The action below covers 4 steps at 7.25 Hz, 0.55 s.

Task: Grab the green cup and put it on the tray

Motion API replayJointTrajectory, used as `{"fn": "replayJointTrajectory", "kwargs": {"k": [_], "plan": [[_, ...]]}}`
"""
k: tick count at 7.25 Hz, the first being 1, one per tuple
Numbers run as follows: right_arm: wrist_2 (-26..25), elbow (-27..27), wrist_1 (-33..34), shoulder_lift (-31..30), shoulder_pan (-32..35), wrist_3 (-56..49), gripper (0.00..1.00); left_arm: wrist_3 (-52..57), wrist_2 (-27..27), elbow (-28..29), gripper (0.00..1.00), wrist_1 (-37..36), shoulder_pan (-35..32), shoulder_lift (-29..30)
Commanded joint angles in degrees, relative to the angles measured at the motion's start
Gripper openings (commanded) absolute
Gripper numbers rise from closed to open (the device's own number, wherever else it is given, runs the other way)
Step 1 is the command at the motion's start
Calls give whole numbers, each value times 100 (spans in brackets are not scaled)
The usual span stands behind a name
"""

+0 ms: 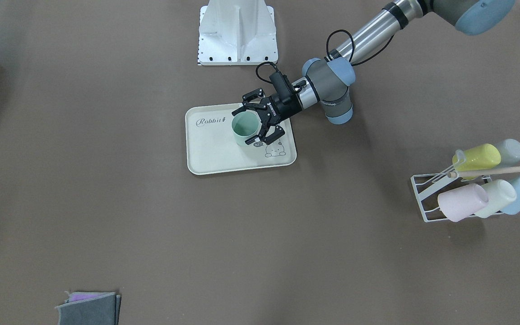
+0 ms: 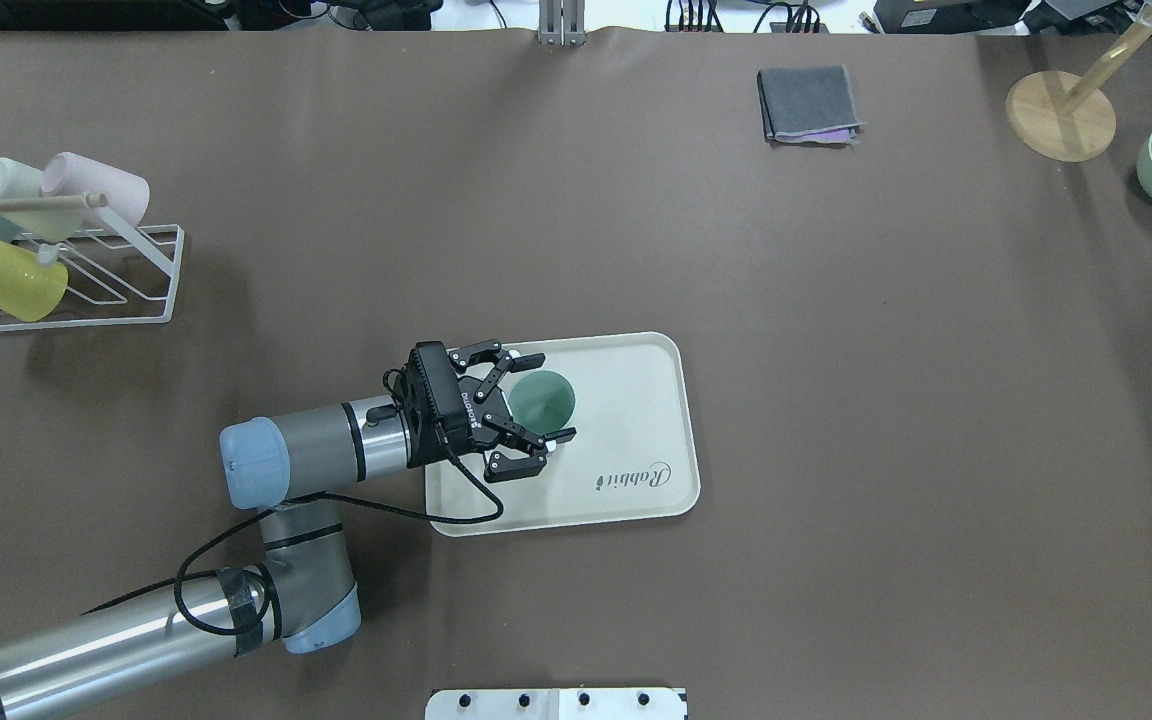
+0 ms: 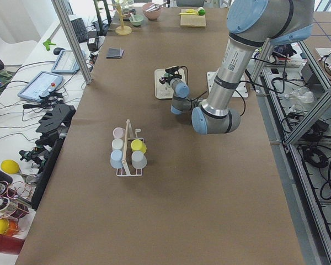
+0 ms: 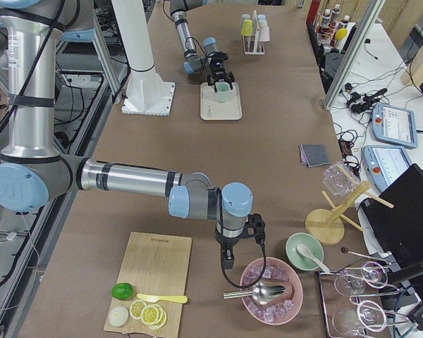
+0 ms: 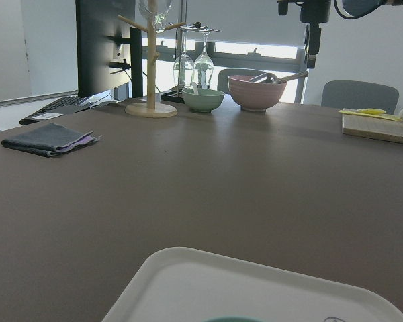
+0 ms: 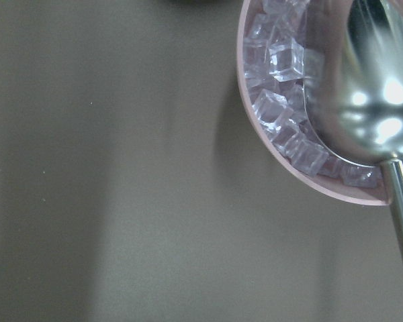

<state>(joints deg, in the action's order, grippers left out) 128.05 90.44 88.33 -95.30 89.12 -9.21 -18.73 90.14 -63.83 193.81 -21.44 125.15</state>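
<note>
Sage-green matte plastic tumbler [image 2: 542, 398] upright on flat cream rectangular tray [image 2: 636, 440], toward 11 o'clock of tray centre in overhead view. Left gripper [image 2: 548, 397] reaching in from 9 o'clock, jaws wide, straddling tumbler. Right gripper [image 4: 227, 264] beside pink bowl of ice cubes [image 6: 342, 194]; jaws wide.

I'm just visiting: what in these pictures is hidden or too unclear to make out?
Right claw: its fingers are indistinct in the exterior right view and absent from its own wrist view.
Green cup: left wrist view shows only a sliver, cut by the bottom edge.
Bunny drawing on the tray: hidden under the left claw in the overhead view.
</note>
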Motion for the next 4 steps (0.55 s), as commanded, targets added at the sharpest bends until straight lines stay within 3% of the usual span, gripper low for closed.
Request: {"fn": "replayJointTrajectory", "kwargs": {"k": [1,4], "plan": [[18,0,0,2,0,7,100,-8,-5,-103,99,-1,-9,-34],[18,0,0,2,0,7,100,9,-14,-1252,99,-1604,-105,-175]]}}
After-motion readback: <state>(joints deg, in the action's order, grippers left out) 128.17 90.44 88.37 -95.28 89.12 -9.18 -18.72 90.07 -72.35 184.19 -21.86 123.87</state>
